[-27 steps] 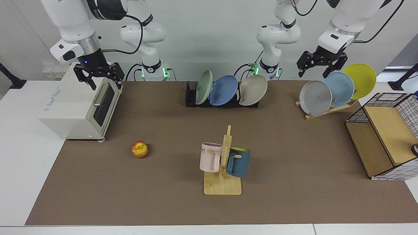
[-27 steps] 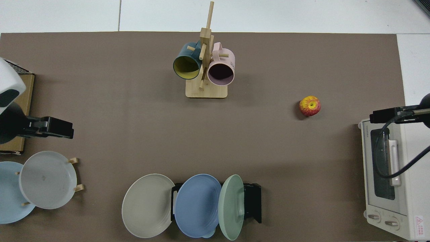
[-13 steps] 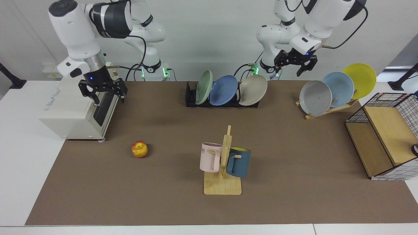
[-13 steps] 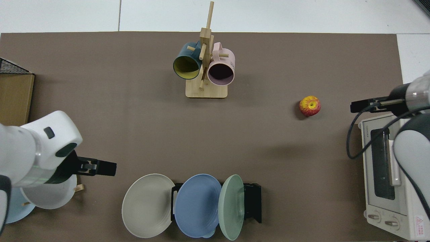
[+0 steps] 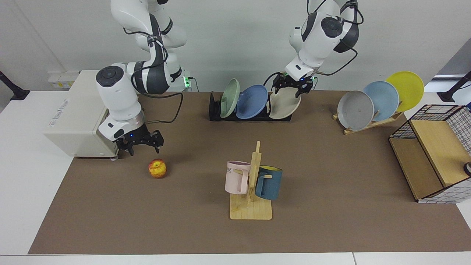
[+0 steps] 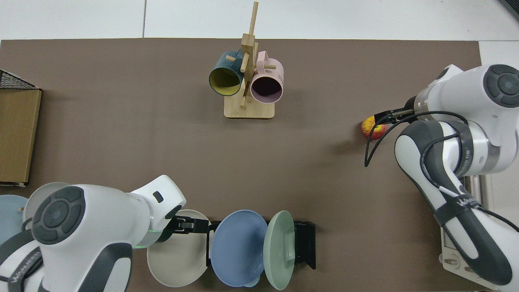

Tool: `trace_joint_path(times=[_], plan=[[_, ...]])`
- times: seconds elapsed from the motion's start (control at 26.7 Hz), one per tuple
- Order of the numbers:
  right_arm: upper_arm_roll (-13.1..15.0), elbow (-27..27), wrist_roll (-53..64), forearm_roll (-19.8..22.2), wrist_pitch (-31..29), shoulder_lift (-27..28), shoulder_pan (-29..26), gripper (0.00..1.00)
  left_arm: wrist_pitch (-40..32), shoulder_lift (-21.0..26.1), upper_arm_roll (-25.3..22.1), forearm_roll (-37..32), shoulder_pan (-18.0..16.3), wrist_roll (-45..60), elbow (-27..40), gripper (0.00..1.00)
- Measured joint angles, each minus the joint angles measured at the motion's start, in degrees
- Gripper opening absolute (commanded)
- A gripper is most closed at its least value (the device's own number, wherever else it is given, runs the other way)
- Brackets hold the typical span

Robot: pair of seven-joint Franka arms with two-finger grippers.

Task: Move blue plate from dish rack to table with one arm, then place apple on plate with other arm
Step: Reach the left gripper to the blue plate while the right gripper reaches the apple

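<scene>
Lowered grippers; cornflower-blue plate (image 5: 251, 101) racked

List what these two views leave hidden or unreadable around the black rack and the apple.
- Top view: the left arm covers much of the beige plate and the wooden rack's plates.
- Top view: the right gripper overlaps the apple, hiding any gap between them.
- Facing view: the left gripper is near the beige plate's rim; contact unclear.
- Top view: the toaster oven is mostly under the right arm.

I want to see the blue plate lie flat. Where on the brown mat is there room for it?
Bare mat lies between the dish rack and the mug stand, and between that stand and the wire basket. It is crowded by the apple, under the right end effector.
</scene>
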State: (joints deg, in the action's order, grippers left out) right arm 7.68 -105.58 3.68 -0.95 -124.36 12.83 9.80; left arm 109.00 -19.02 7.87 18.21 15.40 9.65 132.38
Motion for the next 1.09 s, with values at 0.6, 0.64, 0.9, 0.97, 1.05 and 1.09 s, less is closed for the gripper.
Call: trace_joint_path(times=[0.6, 0.64, 0.9, 0.97, 1.05, 1.09], plan=[[0.25, -0.6, 3.59, -3.89, -9.73, 10.32, -0.2, 1.0, 14.7, 2.73, 1.46, 5.44, 8.73, 6.74, 9.37, 1.0], [0.26, -0.64, 3.64, -3.91, -9.82, 10.5, -0.23, 1.0, 15.35, 3.28, 1.54, 5.6, 9.29, 7.41, 9.59, 0.98], [0.21, -1.55, 3.68, -4.01, -11.69, 11.29, -0.18, 1.0, 16.02, 4.77, 1.64, 5.71, 10.69, 8.99, 9.73, 0.42], [0.18, -1.83, 3.68, -4.02, -11.92, 11.37, -0.16, 1.0, 16.01, 4.76, 1.64, 5.71, 10.69, 9.0, 9.72, 0.28], [0.18, -1.96, 3.69, -4.02, -11.97, 11.39, -0.16, 0.99, 16.01, 4.76, 1.66, 5.71, 10.7, 9.01, 9.72, 0.15], [0.17, -1.99, 3.69, -4.02, -11.98, 11.38, -0.16, 0.91, 16.01, 4.76, 1.67, 5.71, 10.7, 9.01, 9.72, 0.12]])
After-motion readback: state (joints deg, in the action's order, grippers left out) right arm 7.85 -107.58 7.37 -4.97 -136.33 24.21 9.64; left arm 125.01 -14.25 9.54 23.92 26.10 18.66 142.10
